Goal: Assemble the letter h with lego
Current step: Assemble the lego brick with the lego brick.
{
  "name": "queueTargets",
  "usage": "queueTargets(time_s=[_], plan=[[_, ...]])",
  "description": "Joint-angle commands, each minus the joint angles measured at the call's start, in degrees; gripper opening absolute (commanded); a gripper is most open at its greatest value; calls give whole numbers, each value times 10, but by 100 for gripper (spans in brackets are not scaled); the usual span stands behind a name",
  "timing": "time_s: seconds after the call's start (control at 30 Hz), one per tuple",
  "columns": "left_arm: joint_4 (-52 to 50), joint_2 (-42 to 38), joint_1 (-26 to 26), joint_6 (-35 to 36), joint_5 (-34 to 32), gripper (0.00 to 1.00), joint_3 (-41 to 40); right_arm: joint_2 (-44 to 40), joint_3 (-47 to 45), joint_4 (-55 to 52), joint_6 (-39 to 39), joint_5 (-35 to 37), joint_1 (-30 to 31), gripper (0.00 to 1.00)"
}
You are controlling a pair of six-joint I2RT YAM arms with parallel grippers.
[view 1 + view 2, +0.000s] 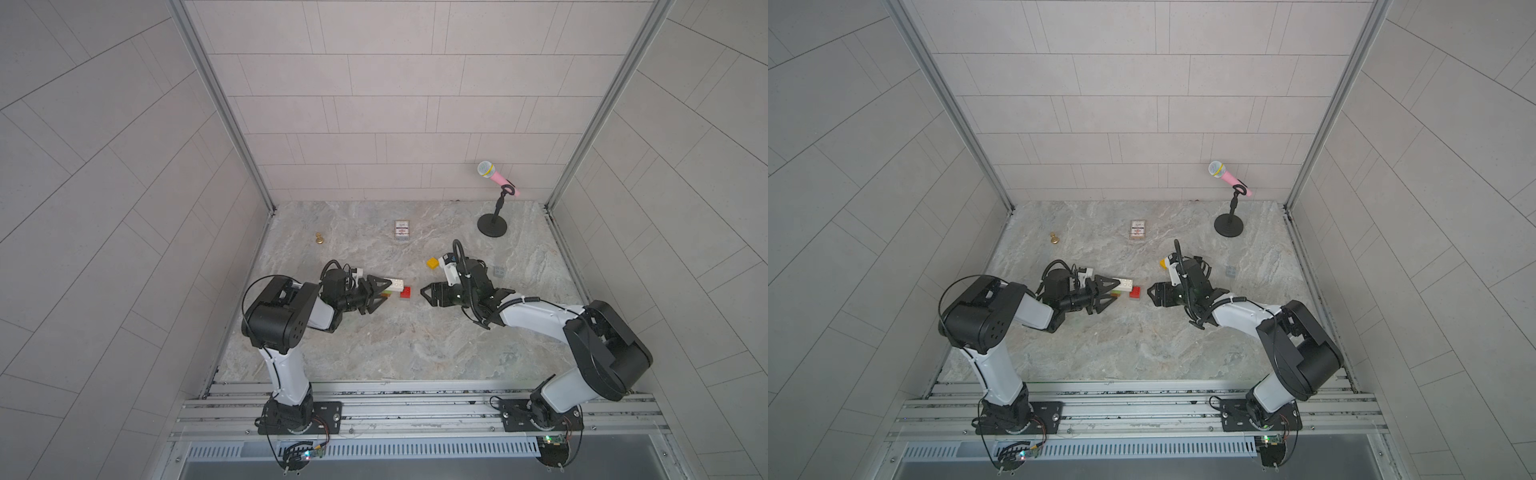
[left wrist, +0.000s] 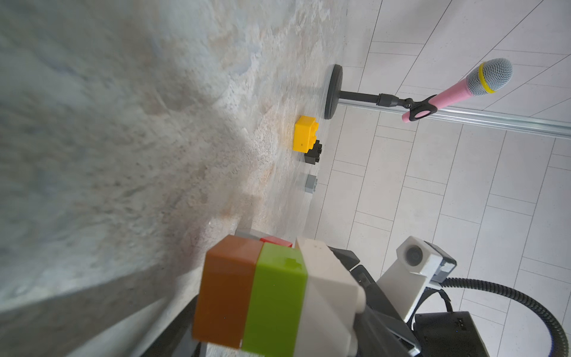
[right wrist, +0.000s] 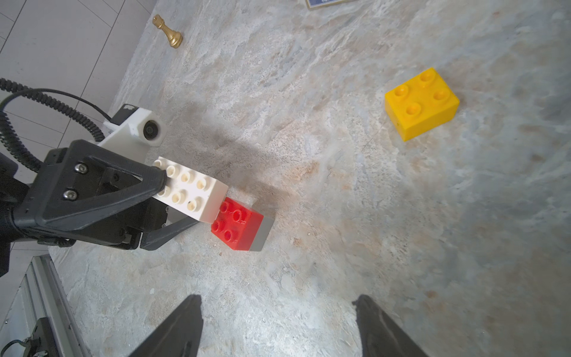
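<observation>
Starting left: clamping the brown-green-white stack [image 2: 278, 296] in the left hand [image 1: 386, 291], closed snug on it, holding it down by the bench [image 1: 395, 340]. Noticing the white brick [image 3: 191, 188] running lengthwise left to right, aiming its free end at the other arm. Spotting the red [image 3: 236, 224] on a grey [image 3: 262, 233] right at that free end, touching or close to it; not managing to tell whether clicked on yet. Moving right: seeing the right hand [image 3: 277, 298] spread wide, carrying nothing, facing the red head-on, apart from it. Finding yellow [image 3: 421, 103], black [image 2: 313, 153] and a spare grey [image 1: 498, 271] loose further back. Not seeing any bin or tray. Guessing at the next move: nudging red-grey home against the white.
</observation>
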Motion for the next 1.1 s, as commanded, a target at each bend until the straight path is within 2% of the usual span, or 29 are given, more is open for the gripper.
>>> queueTargets(time_s=[0.0, 0.13, 0.2, 0.4, 0.67, 0.83, 1.07], plan=[[9, 9, -9, -9, 10, 0, 7, 10, 11, -18, 0, 0, 0, 80], [106, 47, -16, -68, 21, 0, 3, 19, 17, -24, -1, -2, -1, 80], [117, 57, -20, -74, 25, 0, 4, 23, 20, -27, -2, -4, 0, 80], [65, 37, -18, -42, 20, 0, -6, 27, 26, -38, -7, 1, -1, 80], [-59, 6, -16, 26, 18, 1, -4, 39, 44, -53, -25, -3, 1, 79], [-107, -2, -16, 51, 13, 12, -4, 76, 98, -92, -57, -24, 10, 79], [-96, 13, -12, 46, 13, 19, 1, 122, 164, -149, -85, -60, 37, 76]])
